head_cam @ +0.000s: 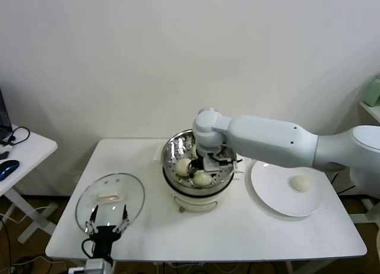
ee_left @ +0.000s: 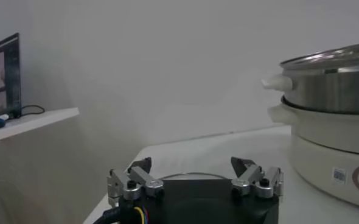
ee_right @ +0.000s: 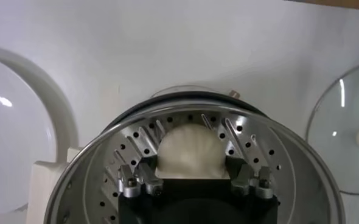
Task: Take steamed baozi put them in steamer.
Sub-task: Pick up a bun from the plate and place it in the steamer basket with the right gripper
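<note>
The steamer (head_cam: 173, 150) stands mid-table on its white base. Three baozi (head_cam: 183, 166) (head_cam: 202, 178) lie on its perforated floor. My right gripper (head_cam: 211, 162) reaches down into the steamer. In the right wrist view it (ee_right: 190, 173) is open around one of the baozi (ee_right: 188, 149), low over the basket floor (ee_right: 252, 140). A fourth baozi (head_cam: 301, 183) lies on the white plate (head_cam: 273, 194) at the right. My left gripper (head_cam: 107, 222) is open and empty at the table's front left, over the near edge of the glass lid; it also shows in the left wrist view (ee_left: 195, 170).
The round glass lid (head_cam: 110, 194) lies flat at the front left and shows in the right wrist view (ee_right: 350, 140). The plate also shows there (ee_right: 15, 134). A side desk with a blue mouse (head_cam: 7, 167) stands far left. The steamer's side shows in the left wrist view (ee_left: 331, 91).
</note>
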Controlling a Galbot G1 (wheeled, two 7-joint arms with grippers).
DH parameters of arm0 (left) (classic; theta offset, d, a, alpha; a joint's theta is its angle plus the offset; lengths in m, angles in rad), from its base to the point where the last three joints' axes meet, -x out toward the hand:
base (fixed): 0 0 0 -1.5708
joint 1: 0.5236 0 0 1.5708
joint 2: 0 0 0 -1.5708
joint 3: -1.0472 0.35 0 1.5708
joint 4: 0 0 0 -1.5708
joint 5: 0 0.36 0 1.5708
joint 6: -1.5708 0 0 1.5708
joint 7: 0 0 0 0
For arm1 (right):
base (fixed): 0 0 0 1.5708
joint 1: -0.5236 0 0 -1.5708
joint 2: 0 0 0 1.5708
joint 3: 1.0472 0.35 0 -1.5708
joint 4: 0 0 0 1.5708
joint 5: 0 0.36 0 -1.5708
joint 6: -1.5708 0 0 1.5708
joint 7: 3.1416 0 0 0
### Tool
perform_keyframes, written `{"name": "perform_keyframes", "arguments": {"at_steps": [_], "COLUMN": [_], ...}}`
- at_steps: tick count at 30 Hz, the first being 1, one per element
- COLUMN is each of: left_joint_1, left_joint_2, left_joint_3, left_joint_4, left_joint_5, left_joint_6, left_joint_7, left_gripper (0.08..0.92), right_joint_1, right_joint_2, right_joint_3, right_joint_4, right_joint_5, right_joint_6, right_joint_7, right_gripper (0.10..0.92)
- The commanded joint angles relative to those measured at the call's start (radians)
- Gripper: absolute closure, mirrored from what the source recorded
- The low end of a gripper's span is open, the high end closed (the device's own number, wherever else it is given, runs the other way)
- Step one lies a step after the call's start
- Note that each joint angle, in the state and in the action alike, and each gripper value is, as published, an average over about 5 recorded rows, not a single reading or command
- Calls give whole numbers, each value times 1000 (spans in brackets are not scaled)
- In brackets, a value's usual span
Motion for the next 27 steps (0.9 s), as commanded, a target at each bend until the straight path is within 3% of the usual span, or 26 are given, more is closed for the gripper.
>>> {"name": "perform_keyframes", "arguments": {"at_steps": [1, 12, 19, 27], "left_joint_1": [0, 0, 0, -1], "left_joint_2": [-1, -3, -2, -2], "left_joint_3": [0, 1, 0, 1], "left_joint_4": [2, 5, 5, 0], "left_joint_5": [1, 2, 2, 5], "left_joint_6": [1, -1, -1, 1], "left_joint_7": [0, 0, -1, -1], "left_gripper": [177, 177, 177, 177], "right_joint_1": [-10, -14, -14, 27], "right_joint_2": [1, -13, -18, -36], "right_joint_3": [-1, -1, 10, 44], "right_joint_4": [1, 2, 0, -1], "right_joint_5": [-6, -11, -12, 22], "right_joint_6": [6, 8, 19, 33], "right_joint_7": [0, 2, 0, -14], "right_gripper": [293, 283, 208, 203]}}
